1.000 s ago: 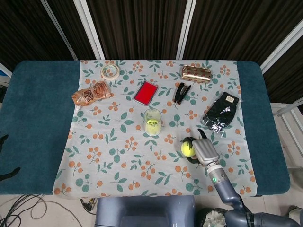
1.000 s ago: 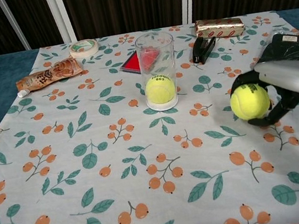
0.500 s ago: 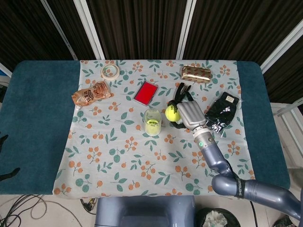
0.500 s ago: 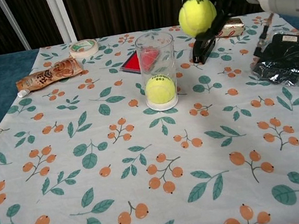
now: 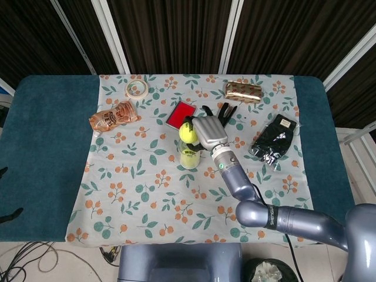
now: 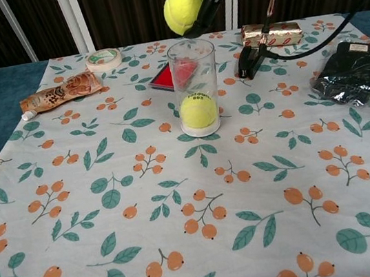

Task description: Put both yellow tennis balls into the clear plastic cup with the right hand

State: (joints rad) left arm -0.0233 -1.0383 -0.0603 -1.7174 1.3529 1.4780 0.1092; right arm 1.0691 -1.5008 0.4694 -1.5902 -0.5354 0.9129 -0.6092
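The right hand (image 5: 210, 133) holds the second tennis ball (image 6: 184, 9) in the air, just above the open mouth of the clear plastic cup (image 6: 195, 88), which stands upright near the middle of the floral tablecloth (image 6: 112, 212). The first tennis ball (image 6: 198, 109) already rests at the bottom of the cup. The left hand shows only its fingertips, at the left edge of the head view. To do this step well, the held ball should sit squarely over the rim before the fingers let go; in the chest view it looks about centred, perhaps slightly left. Lowering it close to the mouth first would, I judge, cut the chance of a bounce off the rim or of tipping the light cup.
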